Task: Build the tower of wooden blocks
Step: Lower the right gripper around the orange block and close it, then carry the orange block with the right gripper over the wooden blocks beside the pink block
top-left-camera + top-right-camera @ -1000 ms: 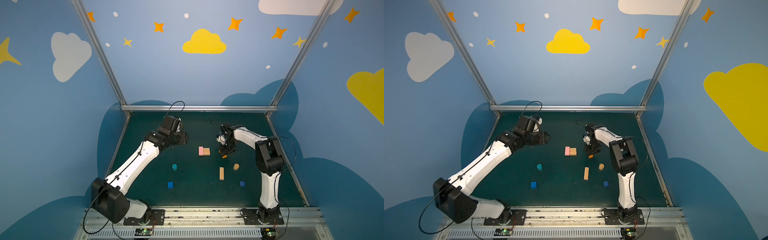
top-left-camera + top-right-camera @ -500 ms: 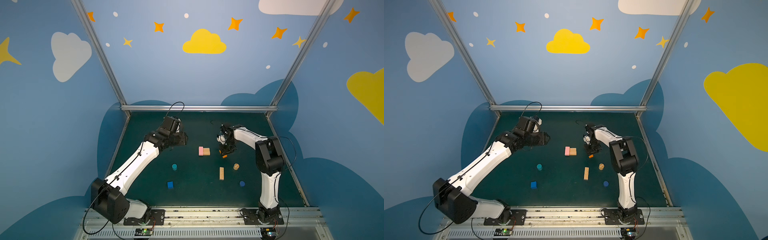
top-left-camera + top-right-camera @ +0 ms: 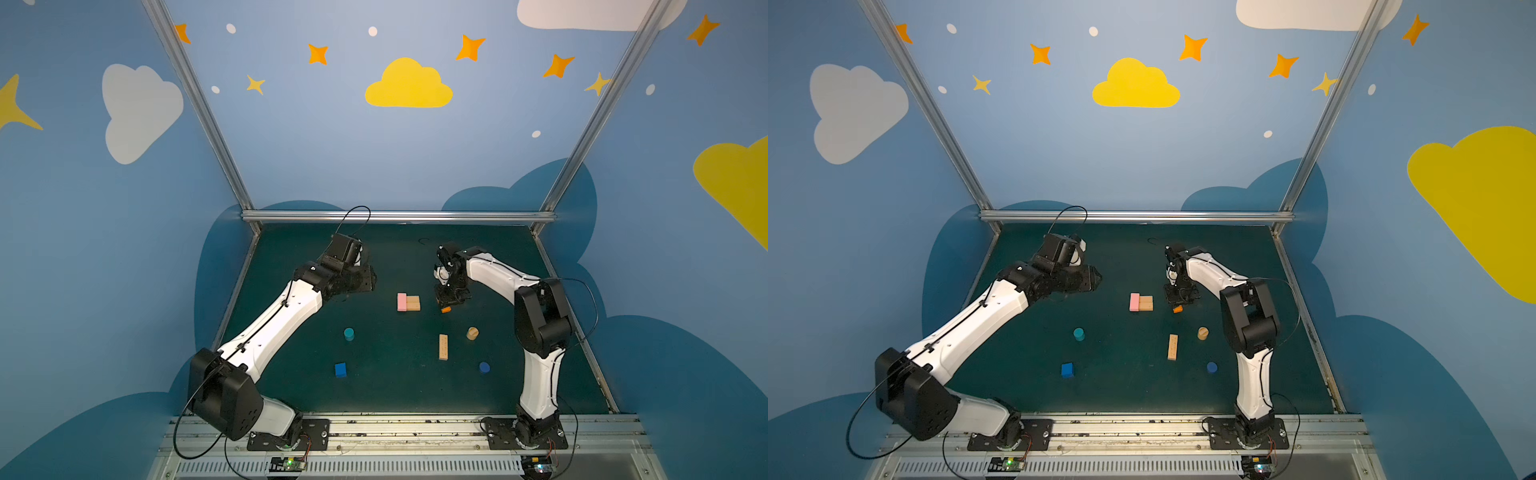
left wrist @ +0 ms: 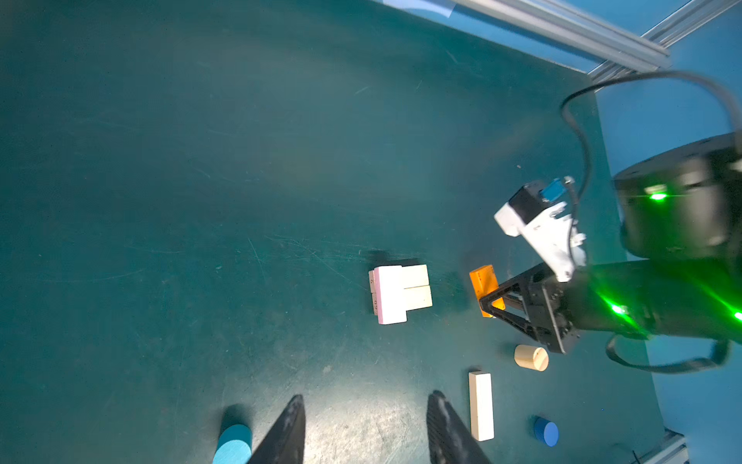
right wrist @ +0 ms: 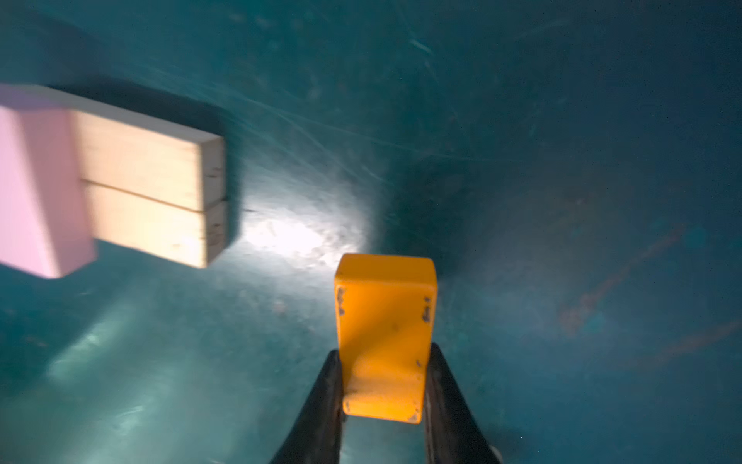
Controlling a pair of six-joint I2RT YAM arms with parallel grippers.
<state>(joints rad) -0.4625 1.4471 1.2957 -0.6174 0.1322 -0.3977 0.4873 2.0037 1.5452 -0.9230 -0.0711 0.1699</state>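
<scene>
- The dark green mat [image 3: 390, 390] is being used as the floor for everything, filling the lower middle of both top views.
- The left arm [image 3: 286, 316] is being stretched from lower left toward centre. The left gripper [image 4: 366, 397] is being held roughly half open over bare mat, with nothing in it.
- The right arm [image 3: 494, 274] is being arched in from the right, wrist pointed down just right of centre.
- At centre, a pink bar [image 3: 401, 302] is being carried across one end of two tan bars [image 3: 414, 303].
- Just right of that, the orange bar [image 5: 385, 313] is being pinched near one end by the right gripper [image 5: 385, 355], jaws closed on its sides.
- Risk, imo: most of the bar is being left sticking out past the fingertips, so it could get swung or dropped on placement. The pink bar could get knocked off too.
- Loose bits are being left lower down: tan bar [image 3: 443, 347], tan cylinder [image 3: 472, 333], teal cylinder [image 3: 349, 333], blue cube [image 3: 340, 369], dark-blue cylinder [image 3: 484, 367].
</scene>
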